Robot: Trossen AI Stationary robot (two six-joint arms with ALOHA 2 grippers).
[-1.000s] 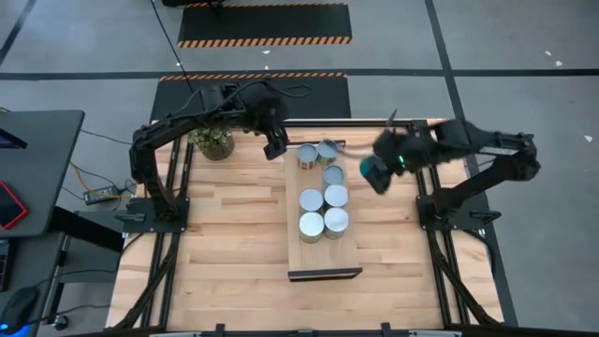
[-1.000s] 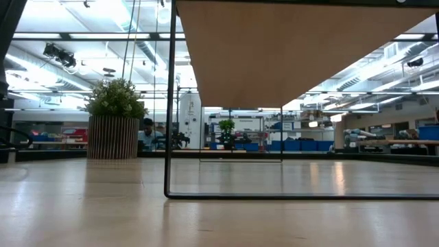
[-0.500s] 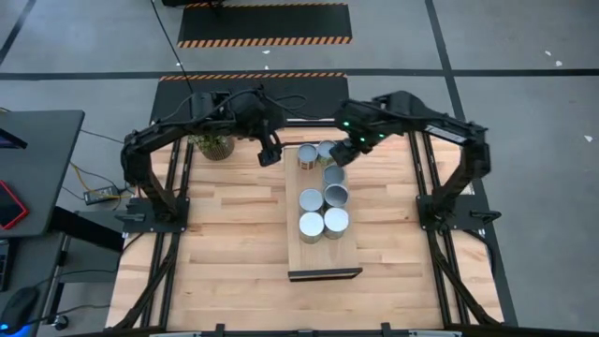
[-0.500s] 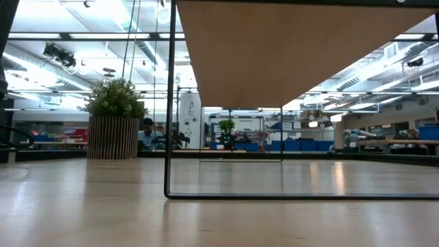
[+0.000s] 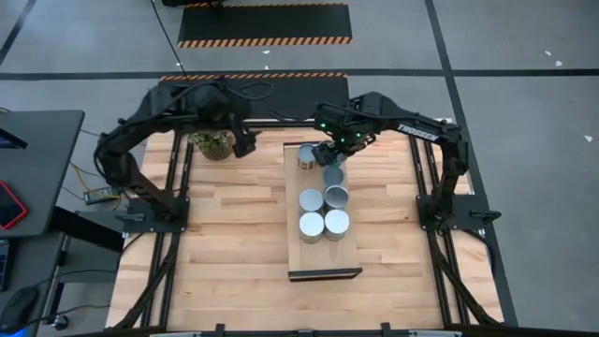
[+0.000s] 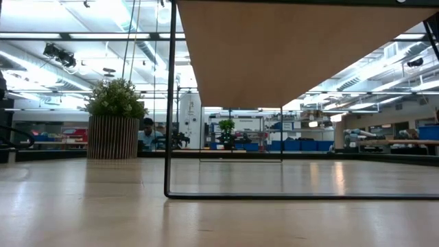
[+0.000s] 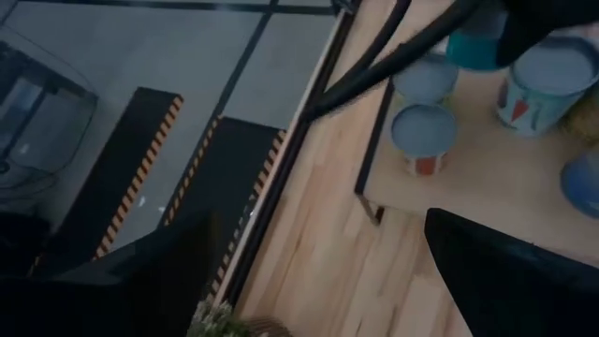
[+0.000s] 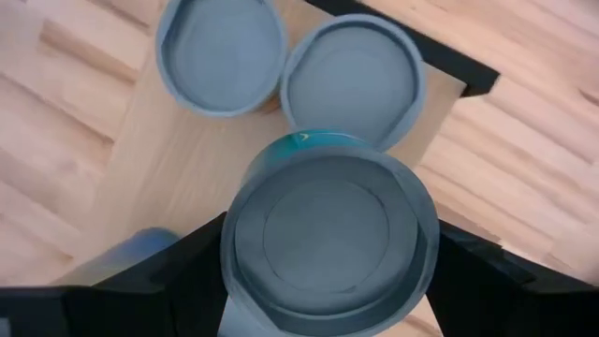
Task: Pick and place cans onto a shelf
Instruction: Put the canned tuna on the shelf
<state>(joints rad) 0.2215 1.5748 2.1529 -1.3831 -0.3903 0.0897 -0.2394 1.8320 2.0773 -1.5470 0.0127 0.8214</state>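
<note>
Now lower the right gripper (image 8: pixel 328 281), fingers clasping a grey-topped round metal can (image 8: pixel 328 234), squarely onto the light wooden shelf (image 5: pixel 314 245) near its far edge; keep the open-fingered left gripper (image 5: pixel 245 145) clear.

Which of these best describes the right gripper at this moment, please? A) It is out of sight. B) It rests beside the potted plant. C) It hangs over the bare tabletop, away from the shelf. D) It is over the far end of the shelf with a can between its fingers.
D: the right wrist view shows a can filling the space between the right gripper fingers, above two other cans on the shelf.
</note>
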